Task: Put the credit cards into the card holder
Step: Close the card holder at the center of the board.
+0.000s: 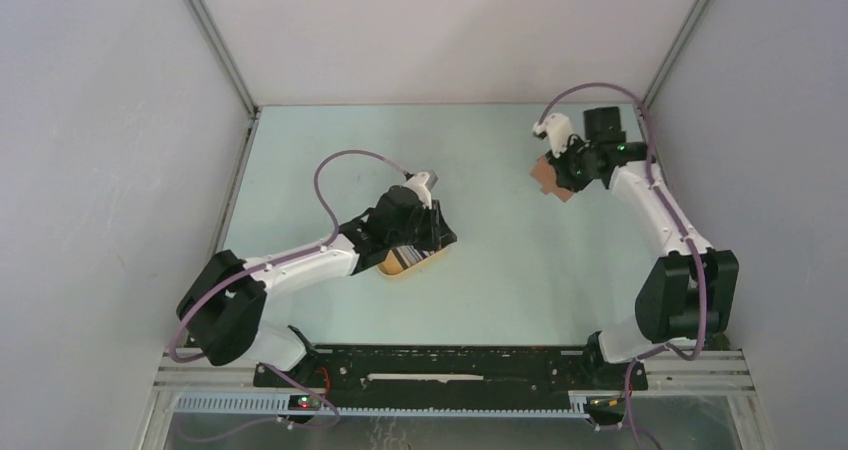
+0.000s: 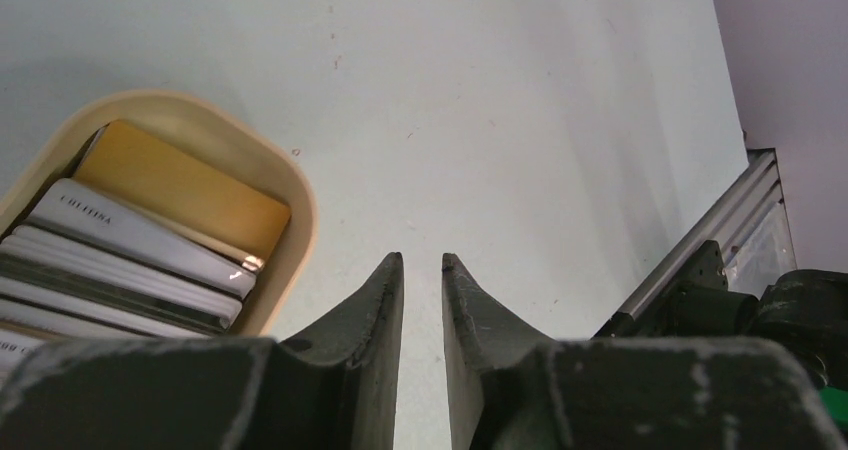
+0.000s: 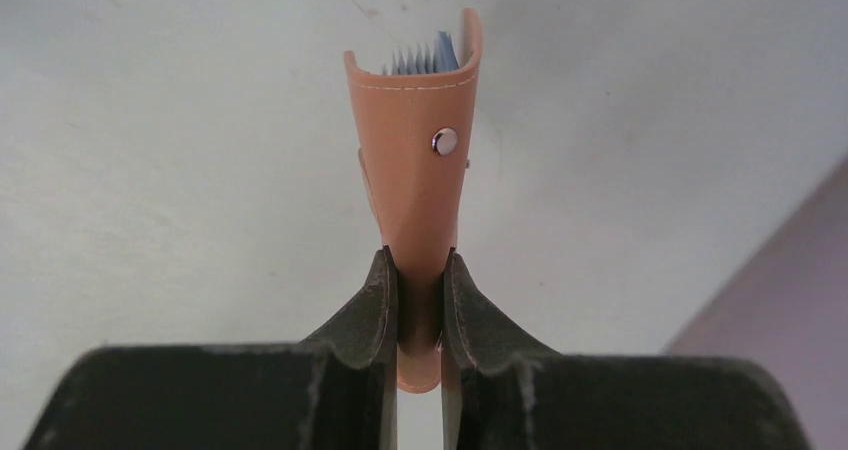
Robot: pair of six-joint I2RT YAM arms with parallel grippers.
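l gripper (image 2: 420, 265) barely open: narrow slit btwn its two dark fingers (image 2: 375, 310), nothing in it, only pale table (image 2: 520, 120) showing thru the gap. it sits just beside the yellow oval tray (image 2: 297, 220), off the tray's rim, w/ tips apart from the rim. credit cards (image 2: 120, 260) are all in that tray, packed on edge and leaning on each other like a striped stack: white and dark ones nearer the cam, a gold card (image 2: 175, 185) at the far end against the tray wall. from the top cam the tray (image 1: 432, 261) is left of table centre, mostly hidden under the l wrist, w/ a bit of the cards (image 1: 400, 259) peeking out. r gripper (image 3: 418, 262) is clamped on the card holder (image 3: 415, 160), fingers pinching its lower part from both sides, so it's narrow at the grip and flares wider away from the cam. holder is reddish-brown w/ pale stitching, a metal snap stud (image 3: 444, 141) on the facing side, and light blue lining (image 3: 425, 60) folds showing at its open far end. top cam has the holder (image 1: 550, 178) at the far right of the table, well apart from the tray; can't tell if it touches the surface.
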